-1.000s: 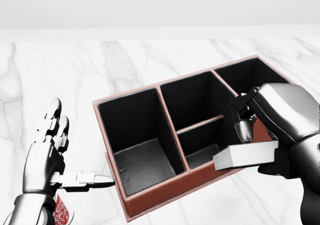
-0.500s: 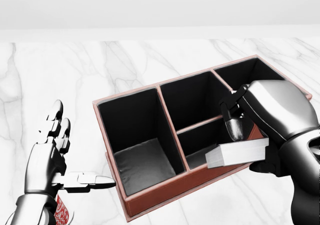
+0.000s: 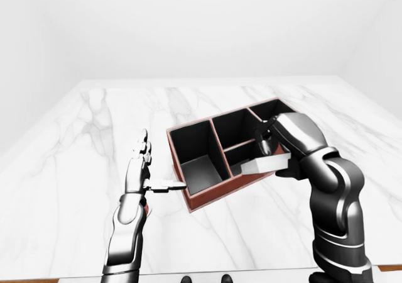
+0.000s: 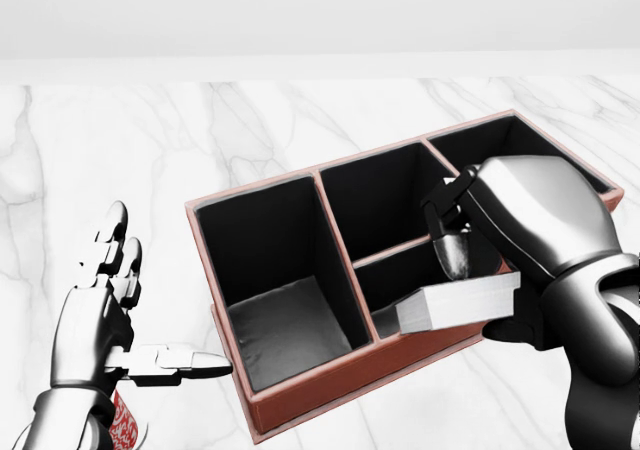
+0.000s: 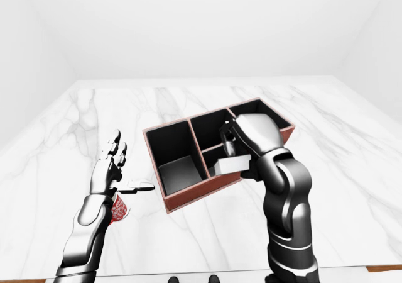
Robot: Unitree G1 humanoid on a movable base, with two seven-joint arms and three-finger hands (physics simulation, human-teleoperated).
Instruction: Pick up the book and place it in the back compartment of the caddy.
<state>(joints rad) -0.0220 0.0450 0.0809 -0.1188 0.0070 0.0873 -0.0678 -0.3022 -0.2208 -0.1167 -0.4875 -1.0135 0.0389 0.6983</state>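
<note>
Leftmost, the left hand (image 4: pixel 110 310) was seen raised over the marble-veined white surface (image 4: pixel 150 150), its chrome fingers spread wide and nothing gripped; it was judged to be parked clear of the work. A red-patterned object (image 4: pixel 123 425), too little of it shown to be named, was glimpsed under that wrist at the bottom of the head view. Just beside the outstretched thumb, the caddy (image 4: pixel 330 382) was set at a slant on the surface: a rectangular box, reddish-brown outside and matte black within, divided by thin walls into one large compartment at its left, smaller ones in the middle and another toward the upper right. Further right, the book (image 4: pixel 462 302), a pale slab with a white page edge, was held roughly level over the caddy's near wall and the small lower middle compartment, not yet lowered into any section. It was clamped by the glossy metallic right hand (image 4: pixel 470 260), fingers closed on its top, apparently so that it could be carried across toward the lower middle compartment.
</note>
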